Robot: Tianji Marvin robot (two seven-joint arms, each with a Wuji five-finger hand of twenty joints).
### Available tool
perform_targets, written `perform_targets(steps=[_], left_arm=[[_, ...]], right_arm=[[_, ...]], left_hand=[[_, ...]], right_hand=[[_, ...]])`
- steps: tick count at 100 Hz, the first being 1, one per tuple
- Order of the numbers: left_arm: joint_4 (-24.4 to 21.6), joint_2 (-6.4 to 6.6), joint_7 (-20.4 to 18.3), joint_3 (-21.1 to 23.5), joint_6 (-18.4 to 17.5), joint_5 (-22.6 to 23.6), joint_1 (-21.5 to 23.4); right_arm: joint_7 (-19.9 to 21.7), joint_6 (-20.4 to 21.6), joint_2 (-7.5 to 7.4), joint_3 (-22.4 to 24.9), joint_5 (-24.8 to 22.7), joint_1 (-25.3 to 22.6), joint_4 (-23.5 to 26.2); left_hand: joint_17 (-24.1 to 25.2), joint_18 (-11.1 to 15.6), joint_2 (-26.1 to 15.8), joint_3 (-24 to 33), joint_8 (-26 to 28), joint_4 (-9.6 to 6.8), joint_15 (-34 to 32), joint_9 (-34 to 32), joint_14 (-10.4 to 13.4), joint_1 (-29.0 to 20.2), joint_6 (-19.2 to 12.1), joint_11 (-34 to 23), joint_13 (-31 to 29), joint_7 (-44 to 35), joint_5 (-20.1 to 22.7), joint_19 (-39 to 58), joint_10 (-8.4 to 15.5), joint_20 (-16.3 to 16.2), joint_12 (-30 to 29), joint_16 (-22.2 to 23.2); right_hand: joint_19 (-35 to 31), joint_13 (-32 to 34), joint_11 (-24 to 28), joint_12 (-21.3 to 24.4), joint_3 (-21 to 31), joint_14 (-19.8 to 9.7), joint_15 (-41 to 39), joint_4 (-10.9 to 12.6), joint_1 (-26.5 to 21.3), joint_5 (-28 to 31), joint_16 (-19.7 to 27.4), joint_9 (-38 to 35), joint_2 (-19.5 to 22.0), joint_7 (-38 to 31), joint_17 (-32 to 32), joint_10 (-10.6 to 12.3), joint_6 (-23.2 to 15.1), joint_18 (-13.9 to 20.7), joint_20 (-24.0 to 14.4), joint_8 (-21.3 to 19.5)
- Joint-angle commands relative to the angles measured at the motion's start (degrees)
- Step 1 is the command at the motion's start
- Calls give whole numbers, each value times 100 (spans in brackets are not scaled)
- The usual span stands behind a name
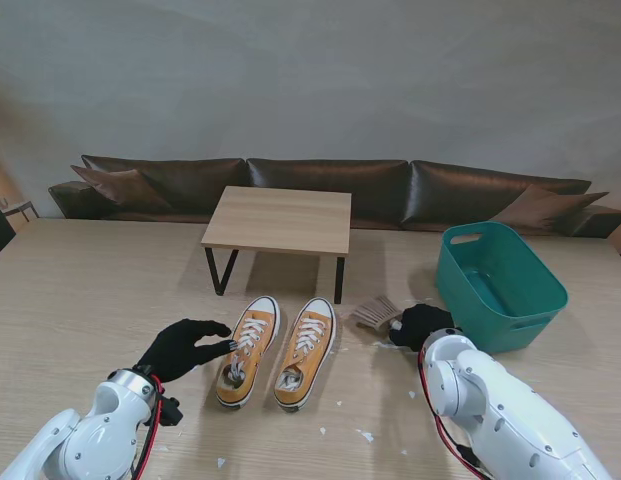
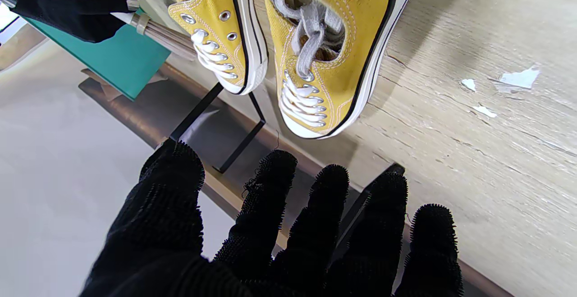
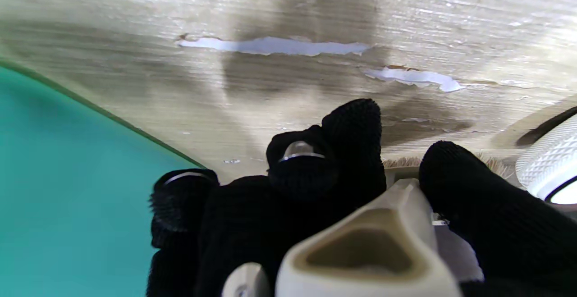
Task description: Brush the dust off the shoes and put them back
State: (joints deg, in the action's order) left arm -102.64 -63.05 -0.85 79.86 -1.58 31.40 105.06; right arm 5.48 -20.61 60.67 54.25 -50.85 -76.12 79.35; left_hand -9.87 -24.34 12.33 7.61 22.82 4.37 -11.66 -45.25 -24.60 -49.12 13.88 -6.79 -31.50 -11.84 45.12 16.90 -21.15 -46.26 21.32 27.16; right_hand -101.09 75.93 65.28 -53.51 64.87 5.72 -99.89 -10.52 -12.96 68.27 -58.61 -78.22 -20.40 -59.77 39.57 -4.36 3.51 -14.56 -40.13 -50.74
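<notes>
Two yellow canvas shoes stand side by side on the table, toes pointing away from me: the left shoe [image 1: 247, 350] [image 2: 331, 49] and the right shoe [image 1: 305, 352] [image 2: 221, 31]. My left hand [image 1: 185, 346] [image 2: 270, 234], in a black glove, is open with fingers spread; its fingertips reach the left shoe's side near the laces. My right hand [image 1: 420, 325] [image 3: 324, 189] is shut on the brush [image 1: 376, 313] [image 3: 374, 247], right of the right shoe. The brush has a cream handle and tan bristles that point toward the shoes.
A teal plastic bin [image 1: 500, 283] [image 3: 67, 189] stands right beside my right hand. A small wooden bench with black legs [image 1: 280, 220] stands just beyond the shoes. White patches of peeled surface show on the table nearer to me. A dark sofa [image 1: 330, 185] runs along the far edge.
</notes>
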Motion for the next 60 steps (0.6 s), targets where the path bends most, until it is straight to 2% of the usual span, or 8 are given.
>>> perform_targets(steps=[1, 28, 43, 55, 60], left_arm=[[-8, -8, -127, -7, 26, -27, 8], [-13, -7, -139, -7, 40, -30, 11], [-16, -5, -139, 0, 40, -9, 16], [-14, -2, -152, -3, 42, -11, 12], [-15, 0, -162, -3, 45, -12, 12]], right_arm=[[33, -28, 73, -46, 38, 57, -80], [-42, -197, 90, -346, 58, 288, -382], [1, -256, 74, -416, 15, 331, -470], [37, -214, 56, -423, -31, 331, -510], [13, -182, 61, -414, -6, 324, -527]], left_hand=[[52, -45, -345, -64, 6, -270, -12, -40, -91, -195, 58, -15, 18, -22, 124, -139, -63, 0, -24, 17], [50, -43, -346, -70, 6, -270, -14, -50, -102, -199, 62, -17, 15, -23, 132, -138, -70, 0, -22, 17], [46, -45, -348, -69, 6, -271, -17, -56, -96, -198, 54, -17, 10, -23, 131, -136, -68, -1, -22, 18], [47, -43, -350, -69, 7, -270, -17, -56, -105, -201, 62, -17, 12, -26, 136, -136, -81, -1, -21, 18], [49, -39, -348, -71, 6, -270, -18, -60, -94, -200, 59, -18, 10, -21, 126, -137, -70, 0, -20, 18]], right_hand=[[-308, -49, 13, 38, 268, -1149, -164, 199, 64, 245, 98, -454, 442, 104, 2672, 354, 282, 110, 72, 144], [-25, -41, -568, 95, 208, -1259, 102, 251, 194, -147, 223, -400, 377, 321, 2622, 496, 141, 186, 211, 361], [264, -34, -699, -77, 201, -1308, 347, 287, 240, -645, 343, 6, 253, 417, 2569, 589, 126, 173, 337, 460], [798, -36, -718, -109, 229, -1145, 786, 360, 220, -1060, 585, 374, 111, 384, 2409, 642, 82, 8, 540, 567], [942, -37, -707, -83, 244, -1035, 986, 305, 205, -1244, 705, 551, 17, 366, 2241, 626, 88, -36, 534, 681]])
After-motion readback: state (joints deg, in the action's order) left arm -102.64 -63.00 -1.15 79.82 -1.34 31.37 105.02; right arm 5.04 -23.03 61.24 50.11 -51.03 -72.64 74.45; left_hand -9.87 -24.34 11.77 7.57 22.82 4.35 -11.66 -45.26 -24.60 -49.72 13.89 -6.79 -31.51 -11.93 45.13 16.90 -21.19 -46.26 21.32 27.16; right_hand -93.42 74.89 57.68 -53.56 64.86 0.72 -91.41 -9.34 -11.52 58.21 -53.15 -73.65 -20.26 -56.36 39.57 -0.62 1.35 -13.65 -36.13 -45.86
